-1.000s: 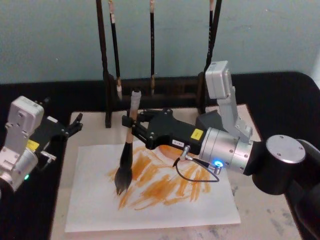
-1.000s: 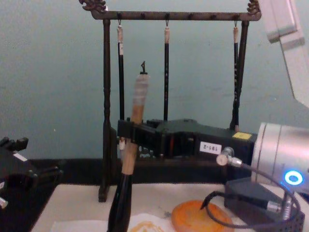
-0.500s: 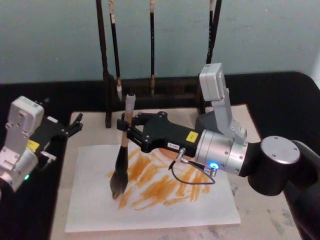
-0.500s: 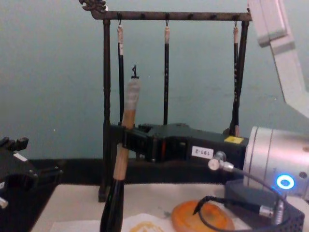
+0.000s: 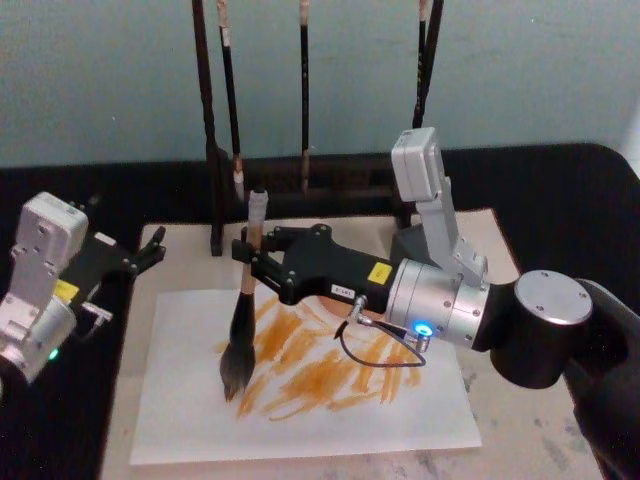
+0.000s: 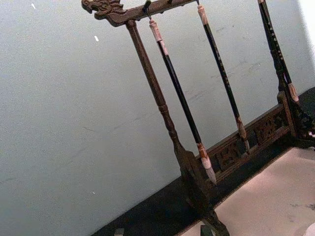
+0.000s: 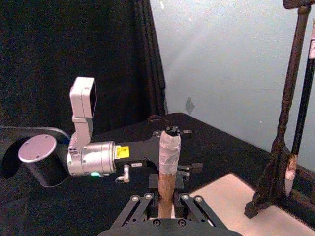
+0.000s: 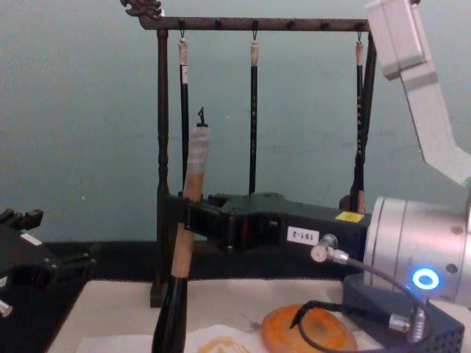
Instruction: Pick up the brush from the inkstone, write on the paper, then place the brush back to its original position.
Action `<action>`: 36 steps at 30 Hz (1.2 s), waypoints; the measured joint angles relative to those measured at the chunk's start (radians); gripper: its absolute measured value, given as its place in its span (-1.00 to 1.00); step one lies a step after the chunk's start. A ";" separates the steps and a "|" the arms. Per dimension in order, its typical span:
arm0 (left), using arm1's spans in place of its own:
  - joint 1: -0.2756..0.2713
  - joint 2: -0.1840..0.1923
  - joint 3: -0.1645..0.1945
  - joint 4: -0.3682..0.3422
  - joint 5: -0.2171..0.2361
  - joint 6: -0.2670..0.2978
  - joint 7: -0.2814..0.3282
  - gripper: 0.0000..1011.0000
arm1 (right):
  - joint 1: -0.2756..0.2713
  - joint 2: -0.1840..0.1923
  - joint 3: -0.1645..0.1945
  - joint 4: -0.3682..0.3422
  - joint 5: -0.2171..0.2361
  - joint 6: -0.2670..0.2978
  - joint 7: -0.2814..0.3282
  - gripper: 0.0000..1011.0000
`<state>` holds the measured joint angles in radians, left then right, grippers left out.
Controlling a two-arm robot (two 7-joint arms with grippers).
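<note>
My right gripper [image 5: 248,262] is shut on the tan handle of the brush [image 5: 241,325] and holds it nearly upright. The grey-brown bristles press on the left part of the paper [image 5: 300,420], at the edge of its orange strokes. In the chest view the gripper [image 8: 184,220] clamps the handle below its white cap, and the orange inkstone [image 8: 283,332] lies under the arm, partly behind a cable. The right wrist view shows the handle [image 7: 166,172] rising between the fingers. My left gripper [image 5: 148,252] rests open at the mat's left edge, holding nothing.
A dark wooden rack [image 5: 212,150] with three thin hanging brushes stands behind the paper. The beige felt mat [image 5: 530,420] lies under the paper on black cloth. A grey perforated block [image 8: 401,320] sits below my right arm.
My right gripper has carried the brush a little to the left and slightly lower, dragging the bristles across the paper. The left arm has not moved.
</note>
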<state>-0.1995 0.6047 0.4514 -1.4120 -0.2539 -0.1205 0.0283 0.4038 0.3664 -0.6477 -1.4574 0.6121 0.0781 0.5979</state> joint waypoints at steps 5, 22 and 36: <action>0.000 0.000 0.000 0.000 0.000 0.000 0.000 0.98 | 0.007 -0.009 0.000 0.018 -0.005 -0.006 -0.002 -0.68; 0.000 0.000 0.000 0.000 0.000 0.000 0.000 0.98 | 0.030 -0.033 -0.002 0.058 -0.033 -0.028 0.001 -0.68; 0.000 0.000 0.000 0.000 0.000 0.000 0.000 0.98 | 0.056 -0.059 0.000 0.108 -0.062 -0.051 0.006 -0.68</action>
<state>-0.1996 0.6047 0.4514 -1.4119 -0.2539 -0.1205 0.0282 0.4596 0.3075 -0.6475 -1.3493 0.5502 0.0271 0.6036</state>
